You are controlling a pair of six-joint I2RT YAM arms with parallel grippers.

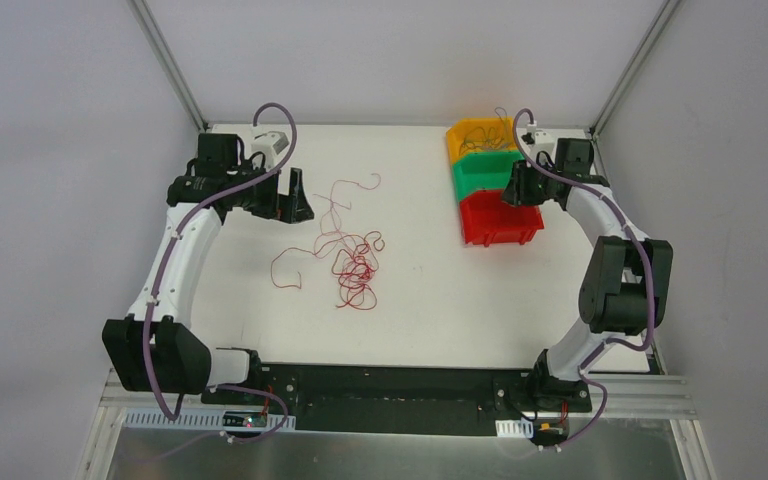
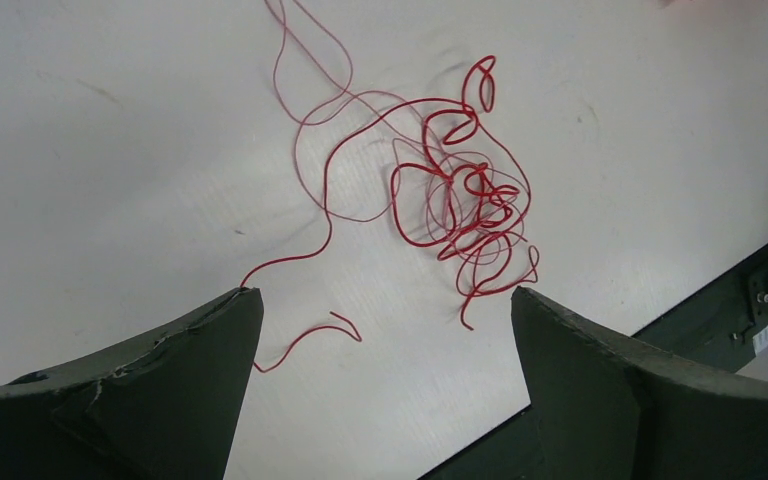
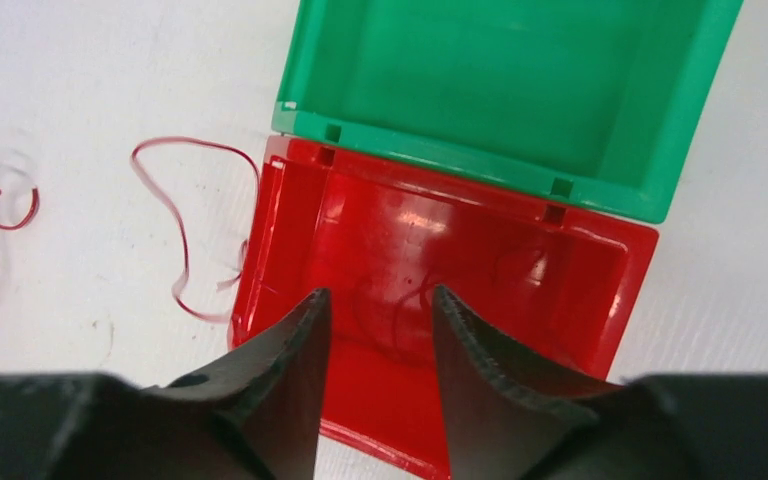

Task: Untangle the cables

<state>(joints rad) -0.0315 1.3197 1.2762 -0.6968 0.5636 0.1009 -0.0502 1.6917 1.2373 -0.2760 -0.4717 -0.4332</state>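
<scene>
So the main knot of cables sits mid-table, mostly red, loose tails trailing toward the left gripper, which hangs off to the back left of it with jaws spread wide and nothing in them. The right gripper is above the red bin, jaws parted, no wire pinched that I can see. My worry: one red strand loops on the table right against the bin's left wall, maybe draped over the rim, so it could slide back out. And a grab into the clump itself probably drags everything and tightens it
</scene>
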